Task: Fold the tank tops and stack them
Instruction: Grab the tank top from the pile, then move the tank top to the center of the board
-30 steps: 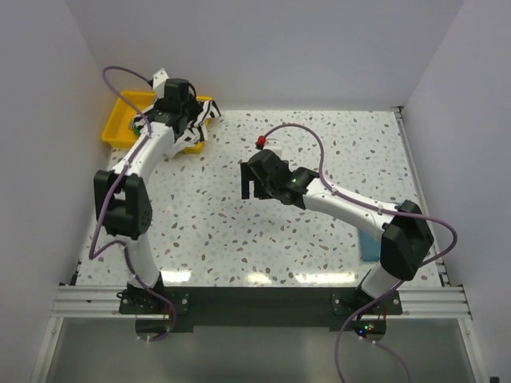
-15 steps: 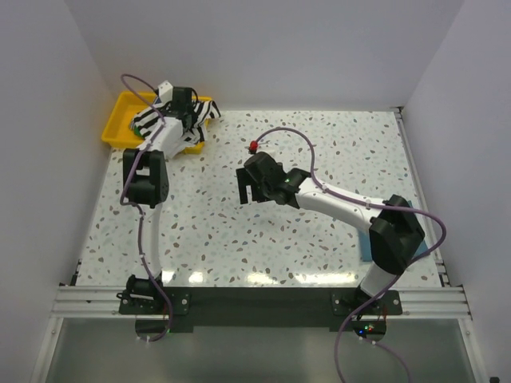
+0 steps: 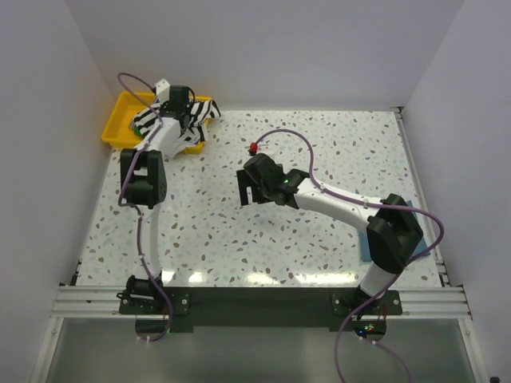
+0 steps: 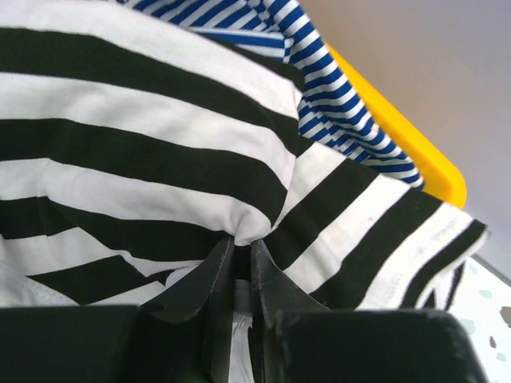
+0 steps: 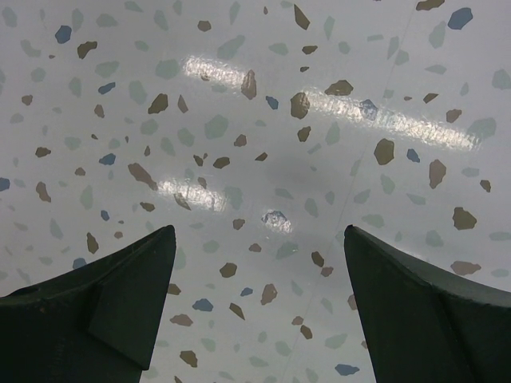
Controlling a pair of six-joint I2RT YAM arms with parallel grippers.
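Observation:
The black-and-white striped tank top (image 3: pixel 207 112) lies bunched in the yellow tray (image 3: pixel 118 126) at the far left and hangs over its right rim. My left gripper (image 3: pixel 182 113) is down in the tray. In the left wrist view the left gripper (image 4: pixel 242 241) is shut on a pinched fold of that striped top (image 4: pixel 120 152). A finely blue-striped tank top (image 4: pixel 335 104) lies just behind it against the tray rim (image 4: pixel 407 148). My right gripper (image 3: pixel 249 185) hovers over mid-table, and the right wrist view shows this gripper (image 5: pixel 259 231) open over bare tabletop with nothing between its fingers.
A teal-blue cloth (image 3: pixel 365 246) lies at the near right of the table, mostly hidden by the right arm. White walls close in the left, back and right sides. A red tag (image 3: pixel 254 148) sits on the right arm's cable.
The left arm has stretched farther into the tray and its jaws have closed on a fold of the black-and-white striped top. The right arm has barely moved.

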